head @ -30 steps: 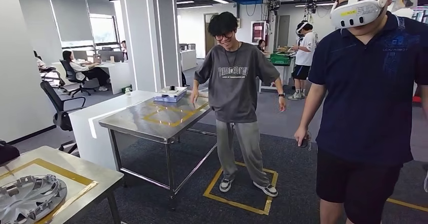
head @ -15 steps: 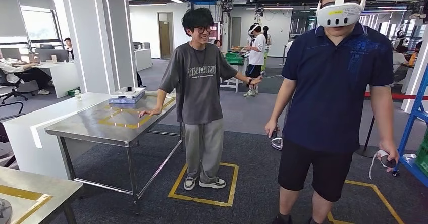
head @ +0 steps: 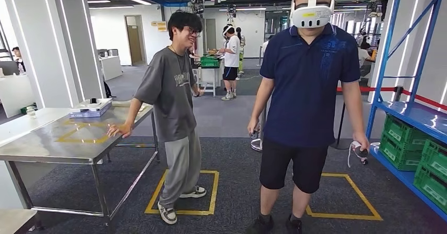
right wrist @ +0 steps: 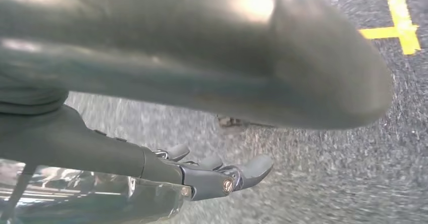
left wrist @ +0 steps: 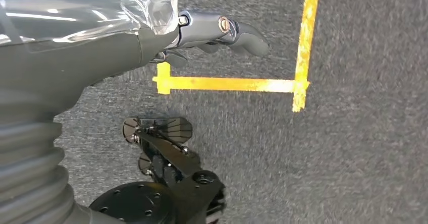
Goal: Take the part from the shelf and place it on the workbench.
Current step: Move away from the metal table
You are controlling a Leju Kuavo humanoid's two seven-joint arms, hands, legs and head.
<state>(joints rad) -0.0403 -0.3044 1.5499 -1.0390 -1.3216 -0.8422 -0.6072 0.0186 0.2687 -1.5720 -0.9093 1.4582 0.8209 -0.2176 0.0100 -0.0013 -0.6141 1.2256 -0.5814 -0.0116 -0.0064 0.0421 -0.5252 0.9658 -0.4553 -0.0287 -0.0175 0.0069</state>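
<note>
Two people stand ahead on the carpet, each by one of two yellow floor squares (head: 184, 192). One steel bench (head: 47, 144) sits left, one blue shelf (head: 416, 113) right with green crates (head: 406, 142). Left hand (left wrist: 212, 32) and right hand (right wrist: 212, 176) hang over the floor, fingers loosely extended, holding nothing. Open carpet lies between bench and shelf.

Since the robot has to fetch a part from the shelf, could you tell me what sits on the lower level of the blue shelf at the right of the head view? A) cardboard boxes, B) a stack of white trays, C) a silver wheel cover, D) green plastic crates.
D: green plastic crates sit on the lower level of the blue shelf at the right of the head view.
</note>
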